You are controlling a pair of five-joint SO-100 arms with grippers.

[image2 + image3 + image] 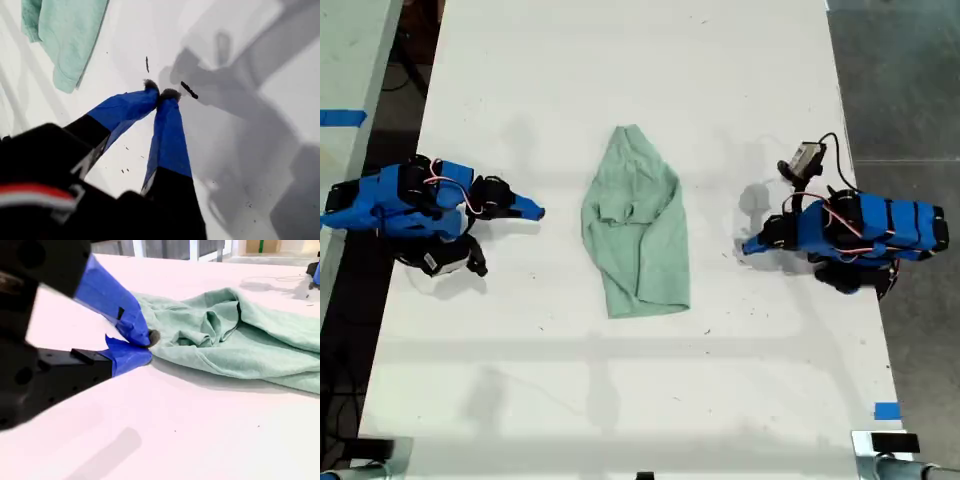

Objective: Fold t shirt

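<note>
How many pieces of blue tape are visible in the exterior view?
2. One blue tape strip lies at the exterior view's left edge, on the neighbouring surface; one blue tape piece sits at the table's edge, lower right. Others may be hidden.

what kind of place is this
Probably a robotics lab or workshop. Two blue arms sit on a long white table with a t shirt between them, blue tape marks the table edge, and the floor looks like bare concrete.

Two blue arms stretched low, tips pointing inward. My first gripper (pixel 161 92) with jaws pressed together, empty. My second gripper (pixel 145 344) likewise closed, holding nothing.
</note>
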